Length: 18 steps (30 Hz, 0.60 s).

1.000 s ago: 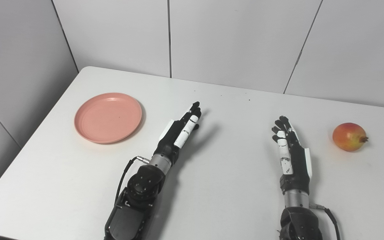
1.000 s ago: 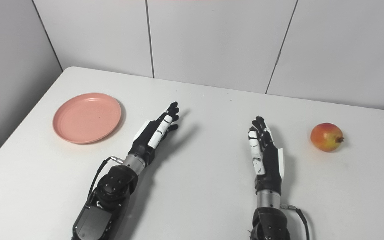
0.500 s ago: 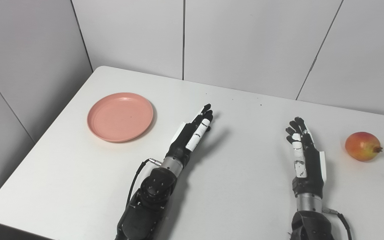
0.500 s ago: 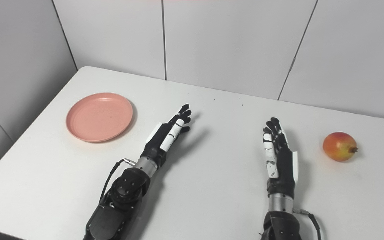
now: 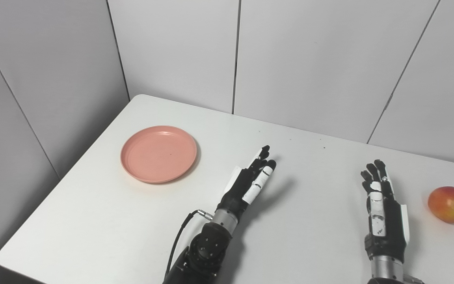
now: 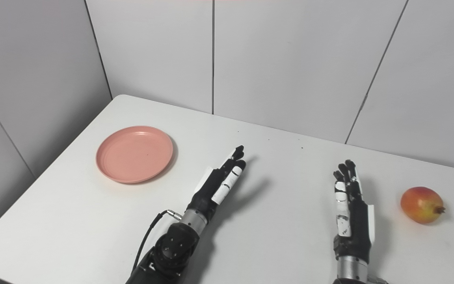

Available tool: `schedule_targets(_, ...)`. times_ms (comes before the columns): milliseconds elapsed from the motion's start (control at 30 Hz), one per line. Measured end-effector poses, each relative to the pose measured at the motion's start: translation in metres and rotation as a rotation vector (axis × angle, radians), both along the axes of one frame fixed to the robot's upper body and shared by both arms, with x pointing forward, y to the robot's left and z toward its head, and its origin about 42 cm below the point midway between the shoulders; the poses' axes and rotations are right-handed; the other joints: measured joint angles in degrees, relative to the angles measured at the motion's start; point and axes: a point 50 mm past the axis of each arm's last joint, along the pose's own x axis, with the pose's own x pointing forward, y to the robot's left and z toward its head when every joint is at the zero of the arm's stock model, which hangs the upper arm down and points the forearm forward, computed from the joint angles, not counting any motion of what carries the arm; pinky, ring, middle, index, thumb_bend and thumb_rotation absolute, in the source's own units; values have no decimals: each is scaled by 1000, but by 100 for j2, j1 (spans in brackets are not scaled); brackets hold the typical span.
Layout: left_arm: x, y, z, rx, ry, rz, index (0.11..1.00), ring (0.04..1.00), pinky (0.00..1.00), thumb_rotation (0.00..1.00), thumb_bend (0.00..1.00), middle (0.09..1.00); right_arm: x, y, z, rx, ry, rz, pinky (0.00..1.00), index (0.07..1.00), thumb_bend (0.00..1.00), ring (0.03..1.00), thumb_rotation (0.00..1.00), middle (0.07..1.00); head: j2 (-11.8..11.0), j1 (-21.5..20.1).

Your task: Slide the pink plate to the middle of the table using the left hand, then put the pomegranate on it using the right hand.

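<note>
A white table (image 5: 93, 221) is seen from above, set into a corner of pale grey panelled walls (image 5: 309, 59). The pink plate (image 5: 159, 154) lies flat on the left part of the tabletop, near the left edge and well apart from both hands — nothing rests on it. The pomegranate (image 5: 450, 204) sits on the far right of the table, its small crown turned to the right, with a soft shadow under it.

The left hand (image 5: 248, 183) is held over the middle of the table, stretched forward and angled to the upper right; its fingers (image 5: 265, 170) are extended and nothing is held in it. It is placed to the right of the plate, with bare tabletop between them. A cable (image 5: 179, 244) is looped beside the left wrist.

The right hand (image 6: 349, 209) is raised on its edge, the fingers (image 6: 347, 170) straight, slightly spread and pointing away from the robot — it is empty as well. The pomegranate is found near it on the right, not touched. Shadows of both arms are cast on the table to their right.
</note>
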Motion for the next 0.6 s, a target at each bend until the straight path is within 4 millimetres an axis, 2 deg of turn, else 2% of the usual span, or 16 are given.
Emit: schedule_targets(600, -7, -8, 1, -32, -12, 42, 996, 1000, 1000, 1000, 531, 1000, 1, -4, 0, 10, -14, 26, 991, 958, 496, 941, 925, 945, -149, 325)
